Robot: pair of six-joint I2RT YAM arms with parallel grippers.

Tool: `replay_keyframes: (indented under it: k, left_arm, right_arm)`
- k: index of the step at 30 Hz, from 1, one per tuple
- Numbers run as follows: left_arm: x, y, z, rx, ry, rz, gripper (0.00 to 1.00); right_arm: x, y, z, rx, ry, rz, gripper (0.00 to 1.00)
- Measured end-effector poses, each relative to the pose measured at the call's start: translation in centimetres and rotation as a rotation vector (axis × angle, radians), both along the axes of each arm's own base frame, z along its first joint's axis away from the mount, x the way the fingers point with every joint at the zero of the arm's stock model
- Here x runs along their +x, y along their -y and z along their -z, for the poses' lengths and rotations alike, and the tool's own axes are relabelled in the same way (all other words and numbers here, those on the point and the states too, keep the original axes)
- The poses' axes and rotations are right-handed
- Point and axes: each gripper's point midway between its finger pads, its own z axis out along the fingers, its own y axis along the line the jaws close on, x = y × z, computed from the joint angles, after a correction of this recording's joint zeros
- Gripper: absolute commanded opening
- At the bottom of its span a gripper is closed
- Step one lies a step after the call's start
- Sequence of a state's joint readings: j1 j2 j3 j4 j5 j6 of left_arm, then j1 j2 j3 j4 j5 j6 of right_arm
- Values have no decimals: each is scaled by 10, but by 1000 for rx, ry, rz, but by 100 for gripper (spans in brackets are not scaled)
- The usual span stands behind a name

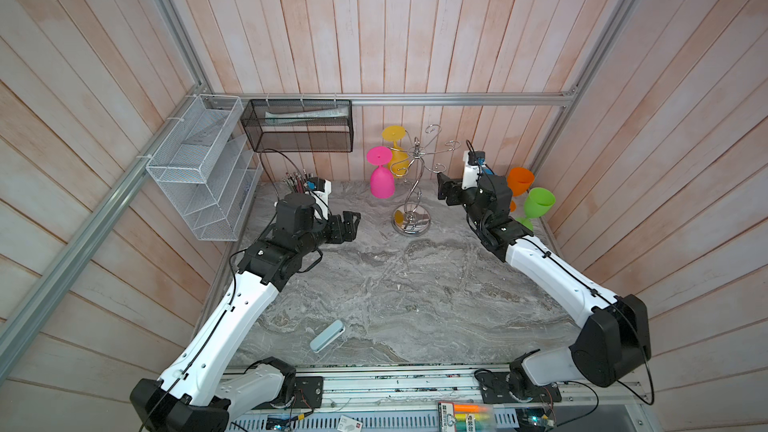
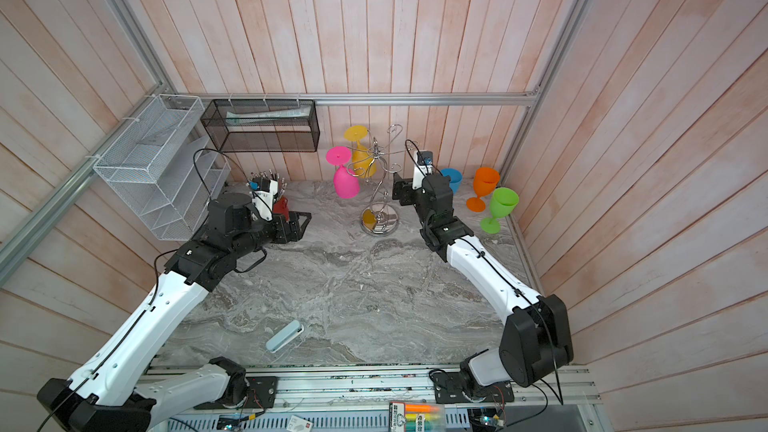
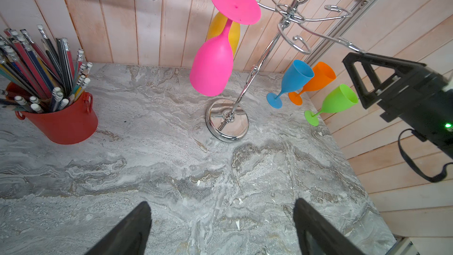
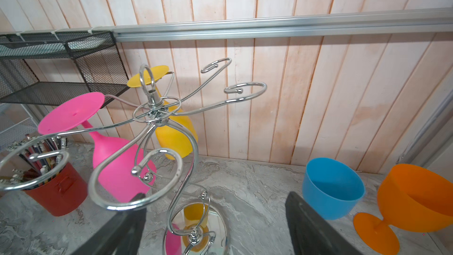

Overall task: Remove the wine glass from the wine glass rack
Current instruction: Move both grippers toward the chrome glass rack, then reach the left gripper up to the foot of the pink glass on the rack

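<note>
**Two glasses hang on the rack, both grippers open and empty**

On the left wall a white wire-mesh organiser (image 1: 199,168) hangs from the frame, and a black mesh basket (image 1: 299,126) is fixed to the back wall beside it. Below them, at the back left of the grey marbled tabletop (image 1: 374,284), stands a red metal bucket full of pencils (image 3: 61,118). The left gripper (image 1: 353,224) hovers just in front of that bucket, pointing toward the middle. Its jaws are spread wide with nothing between them (the left wrist view shows only bare marble between the fingers (image 3: 137,222)). Near the front edge lies a pale blue oblong case (image 1: 327,335), well apart from everything else.

In the middle at the back stands the tall chrome wire wine glass rack (image 1: 411,220), upright on its round mirrored base. A pink plastic wine glass (image 1: 381,178) hangs upside down from a hook arm on the rack's left side, foot on top and bowl down. A yellow plastic wine glass (image 1: 397,147) hangs the same way just behind it, nearer the back wall. The hook arms on the right side are bare.

The right gripper (image 1: 441,189) is raised just to the right of the rack, level with its curled arms. Its jaws are wide open and hold nothing. One curl sits close to a finger, but I cannot tell whether they touch. Past it, three glasses stand upright on the table by the right wall: a blue plastic goblet (image 2: 452,178), an orange plastic goblet (image 1: 519,184) and a lime green plastic goblet (image 1: 536,205).
</note>
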State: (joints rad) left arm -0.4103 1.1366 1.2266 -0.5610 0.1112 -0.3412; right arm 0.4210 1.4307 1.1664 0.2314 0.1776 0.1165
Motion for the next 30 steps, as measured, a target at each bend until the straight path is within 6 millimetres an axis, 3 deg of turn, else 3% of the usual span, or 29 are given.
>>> replay_keyframes:
  k: [5, 10, 15, 21, 27, 30]
  left_arm:
    - [-1, 2, 0, -22, -11, 5, 92]
    - [-1, 3, -1, -44, -20, -4, 91]
    - [3, 8, -1, -78, -30, -3, 89]
    - [8, 11, -9, -147, -18, -21, 88]
    - [11, 13, -2, -191, -37, -43, 87]
    - [15, 14, -3, -212, -36, -51, 87]
  right_arm:
    - [-14, 6, -2, 63, 6, -17, 88]
    - [-31, 7, -16, 129, 42, -52, 87]
    - [-57, 12, -23, 157, 69, -73, 86]
    - [-83, 25, -70, 192, 161, -68, 86]
    - [-68, 25, -121, 201, 198, -60, 86]
    - [-55, 21, -133, 201, 201, -66, 85]
